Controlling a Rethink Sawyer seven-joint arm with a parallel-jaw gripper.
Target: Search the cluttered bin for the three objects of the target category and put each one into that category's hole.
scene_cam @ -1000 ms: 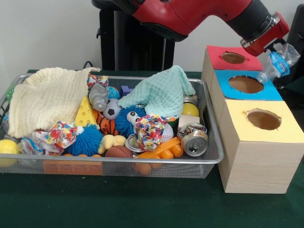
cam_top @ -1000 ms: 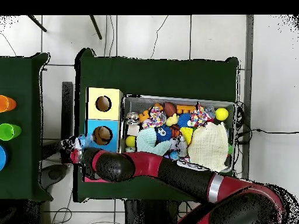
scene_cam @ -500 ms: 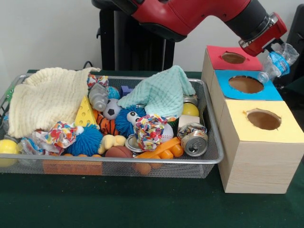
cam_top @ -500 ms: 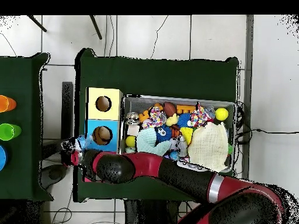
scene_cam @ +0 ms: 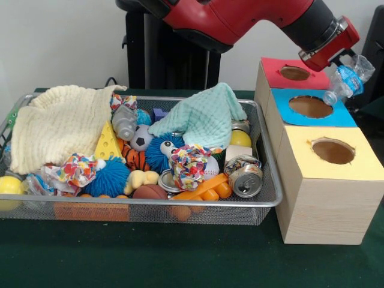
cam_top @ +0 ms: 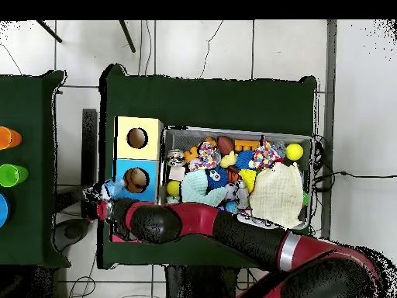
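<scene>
The plastic bottle (scene_cam: 350, 78), clear and crumpled with a blue label, hangs tilted in the air at the far right of the front view, cap end lowest and pointing toward the blue box's hole (scene_cam: 310, 106). It sits just off the outer edge of the blue-topped box (scene_cam: 342, 117), held up by the gripper (scene_cam: 343, 58), whose jaws are hidden behind the wrist and the bottle, so I cannot tell how they stand; the bottle touches the tool end and nothing else.

The red arm (scene_cam: 240, 21) is the biggest thing here, reaching across the top of the front view from the left to the boxes. In the overhead view it sweeps from the bottom right up to the red box, covering most of it.

The wire-mesh bin (scene_cam: 271, 180) comes next, packed full. A cream knitted cloth (scene_cam: 57, 123) drapes over its left end and a mint-green cloth (scene_cam: 207, 117) lies heaped toward the right.

Three wooden boxes stand in a row touching the bin's right side: yellow-topped box (scene_cam: 327, 198) nearest, blue in the middle, red-topped box (scene_cam: 275, 71) farthest, each with a round hole.

Among the smaller clutter: a blue spiky ball (scene_cam: 111, 178), a crushed drink can (scene_cam: 245, 176) against the front right corner, a yellow wedge of toy cheese (scene_cam: 108, 143), a small soccer ball (scene_cam: 141, 138), and an orange toy carrot piece (scene_cam: 207, 189).
</scene>
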